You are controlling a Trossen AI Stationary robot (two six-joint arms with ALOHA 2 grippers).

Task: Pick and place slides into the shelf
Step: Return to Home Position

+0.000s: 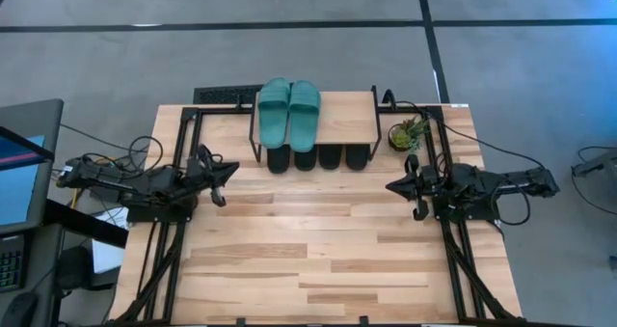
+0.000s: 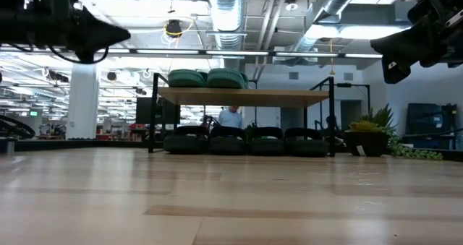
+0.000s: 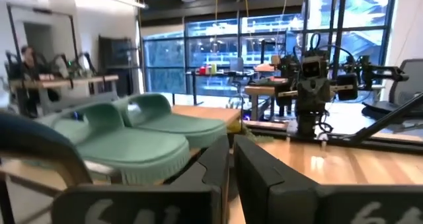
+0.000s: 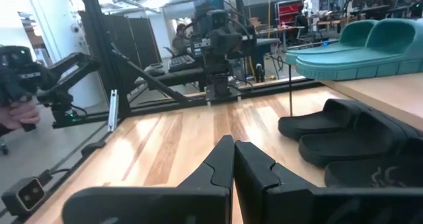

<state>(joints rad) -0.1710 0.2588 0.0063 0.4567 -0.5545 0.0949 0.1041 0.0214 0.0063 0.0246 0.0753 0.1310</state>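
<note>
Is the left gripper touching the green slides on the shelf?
Apart. The high view shows the left gripper over the table, with open wood between it and the green slides atop the shelf.

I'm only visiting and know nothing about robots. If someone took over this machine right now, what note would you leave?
Left gripper: shut, empty, raised over the table's left side.
Right gripper: shut, empty, raised over the right side.
Teal slides: on the shelf's top board.
Black slides: four in a row beneath it.
Done: all six placed.
Left: nothing I can see.
</note>
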